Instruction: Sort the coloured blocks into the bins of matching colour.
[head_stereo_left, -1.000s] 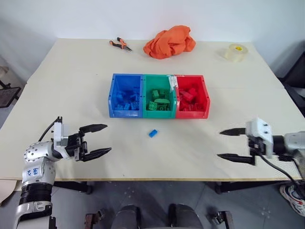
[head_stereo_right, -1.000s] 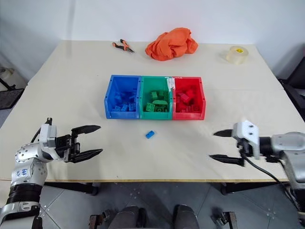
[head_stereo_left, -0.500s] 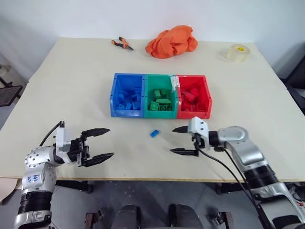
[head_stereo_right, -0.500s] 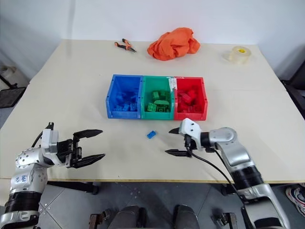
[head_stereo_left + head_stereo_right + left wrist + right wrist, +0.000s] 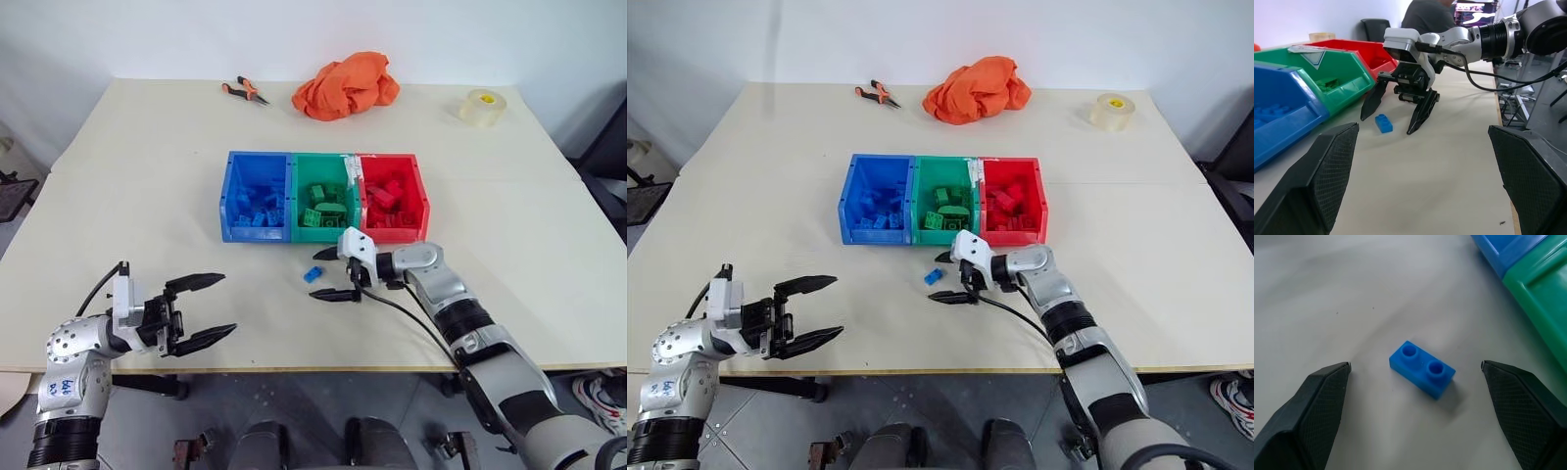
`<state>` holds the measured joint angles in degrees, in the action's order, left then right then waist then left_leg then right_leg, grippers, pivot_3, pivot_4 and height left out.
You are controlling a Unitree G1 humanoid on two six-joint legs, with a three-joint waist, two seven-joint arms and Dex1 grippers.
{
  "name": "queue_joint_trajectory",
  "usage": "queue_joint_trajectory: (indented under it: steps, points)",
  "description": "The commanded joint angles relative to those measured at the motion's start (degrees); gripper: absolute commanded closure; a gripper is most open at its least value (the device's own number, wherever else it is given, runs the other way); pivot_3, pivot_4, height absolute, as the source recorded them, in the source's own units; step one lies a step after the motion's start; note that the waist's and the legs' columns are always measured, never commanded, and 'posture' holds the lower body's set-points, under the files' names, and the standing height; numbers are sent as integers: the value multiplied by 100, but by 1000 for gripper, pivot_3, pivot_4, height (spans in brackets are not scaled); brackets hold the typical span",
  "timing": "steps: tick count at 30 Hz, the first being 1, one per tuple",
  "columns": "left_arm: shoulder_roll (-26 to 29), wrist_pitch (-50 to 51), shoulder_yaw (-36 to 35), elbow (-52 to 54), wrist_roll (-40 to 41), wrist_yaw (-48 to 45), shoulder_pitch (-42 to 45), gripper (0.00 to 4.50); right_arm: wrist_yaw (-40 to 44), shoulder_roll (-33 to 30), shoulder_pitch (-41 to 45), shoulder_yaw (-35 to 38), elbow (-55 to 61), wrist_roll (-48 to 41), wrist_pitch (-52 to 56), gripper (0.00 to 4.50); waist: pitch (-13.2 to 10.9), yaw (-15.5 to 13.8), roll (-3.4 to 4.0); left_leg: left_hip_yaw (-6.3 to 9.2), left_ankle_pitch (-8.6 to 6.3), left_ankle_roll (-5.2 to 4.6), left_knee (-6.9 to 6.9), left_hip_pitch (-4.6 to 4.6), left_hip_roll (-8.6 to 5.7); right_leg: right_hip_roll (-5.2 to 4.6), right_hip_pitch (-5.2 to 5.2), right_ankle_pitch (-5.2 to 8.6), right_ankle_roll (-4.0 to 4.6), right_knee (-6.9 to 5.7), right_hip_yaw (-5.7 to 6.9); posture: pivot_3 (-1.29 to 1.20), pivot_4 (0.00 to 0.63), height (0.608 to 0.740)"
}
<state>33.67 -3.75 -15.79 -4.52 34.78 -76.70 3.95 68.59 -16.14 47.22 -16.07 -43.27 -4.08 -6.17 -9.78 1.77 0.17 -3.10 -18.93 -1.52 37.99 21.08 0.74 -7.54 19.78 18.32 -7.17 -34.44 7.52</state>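
Handwritten marks on the left arm's sticker are unreadable; right gripper gapes wide around the blue block, left gripper wide, empty, near the table edge.

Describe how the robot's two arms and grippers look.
Both arms are silver-grey metal with black joint bands. Each gripper, left and right, has a white housing and two black pointed fingers with textured pads. Black cables loop along both wrists. The left arm carries a white sticker with blue writing.

Pale beige table against a plain white wall, grey floor beneath.
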Motion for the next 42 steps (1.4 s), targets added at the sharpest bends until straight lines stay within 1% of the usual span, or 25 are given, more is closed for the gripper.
queue_joint_trajectory:
  steps: [1,3,7,9,10,15,17,20,24,29,31,35,37,39,40,42]
  points:
    - [27,-4,-156,287,161,75,-86,0,56,58,110,-28,-201,146,-157,414,0,3,0,0,0,0,0,-1,0,0,0,0,0,0,-1,0,150,740]
    - [25,0,-158,333,167,105,-117,0,23,77,142,-24,-296,212,-195,897,0,4,0,0,0,0,0,-1,0,0,0,0,0,-1,-2,0,150,740]
    - [24,10,-155,391,175,163,-144,0,-82,65,182,8,-411,319,-374,2336,0,10,0,2,0,1,0,-3,1,0,-2,0,0,-2,-3,0,150,740]
    - [25,8,-146,405,182,184,-149,0,-58,47,172,45,-345,303,-417,2976,0,4,0,2,0,1,0,-4,1,-1,-2,0,0,-3,-4,0,150,740]
    - [24,9,-140,410,184,195,-149,0,-66,43,172,72,-289,290,-411,3146,0,4,1,4,0,1,0,-4,1,-1,-3,0,0,-3,-3,0,150,740]
    - [22,11,-100,400,188,226,-103,0,-125,141,232,372,493,-96,20,3145,-3,8,5,4,0,1,0,-1,0,-2,1,0,0,-3,-5,0,150,740]
    - [22,10,-86,379,183,230,-75,0,-328,279,346,535,801,-271,329,3145,-3,8,6,3,0,1,0,0,0,-2,3,0,0,-4,-5,0,150,740]
    - [23,11,-71,318,175,222,-19,0,-672,511,607,717,951,-406,633,3145,-3,17,6,4,0,3,-1,1,2,-2,6,0,0,-8,-6,0,150,740]
    - [16,-3,-60,206,151,202,74,0,-1241,886,1137,894,476,-377,514,3145,-3,30,6,3,-1,7,-3,2,1,-2,25,0,1,-39,-8,0,150,740]
    - [-19,-39,-36,160,117,235,135,0,-1848,1321,1859,1022,-636,-216,-72,3145,-3,57,5,3,-1,7,-4,5,-2,-1,38,0,1,-60,-11,0,150,740]
    - [-29,-54,-38,155,108,249,141,0,-2050,1475,2073,1073,-1045,-161,-372,2417,-2,60,4,4,-1,7,-4,7,-3,-1,40,0,1,-61,-13,0,150,740]
    - [-41,-91,-47,117,78,287,166,0,-2399,1643,2339,1131,-1610,-34,-807,1177,-2,88,4,3,0,8,-6,8,-3,0,44,0,1,-65,-16,0,150,740]
    - [-49,-99,-56,99,57,335,163,0,-2782,1641,2423,1143,-1784,96,-992,489,-2,109,4,4,0,9,-6,8,-3,0,45,0,1,-66,-18,0,150,740]
    - [-51,-70,-70,81,38,421,154,0,-2937,1547,2450,1184,-1868,153,-1095,489,-2,127,4,5,1,9,-6,9,-3,1,45,0,1,-66,-18,0,150,740]
    - [-40,-19,-65,94,34,474,136,0,-2865,1460,2402,1189,-1827,162,-1185,489,-3,133,4,6,1,9,-7,9,-3,1,45,0,1,-66,-19,0,150,740]
    - [-4,187,-66,156,14,707,93,0,-2259,1227,2174,1198,-1506,23,-1287,489,-2,131,4,6,1,10,-8,10,-3,1,45,0,1,-65,-21,0,150,740]
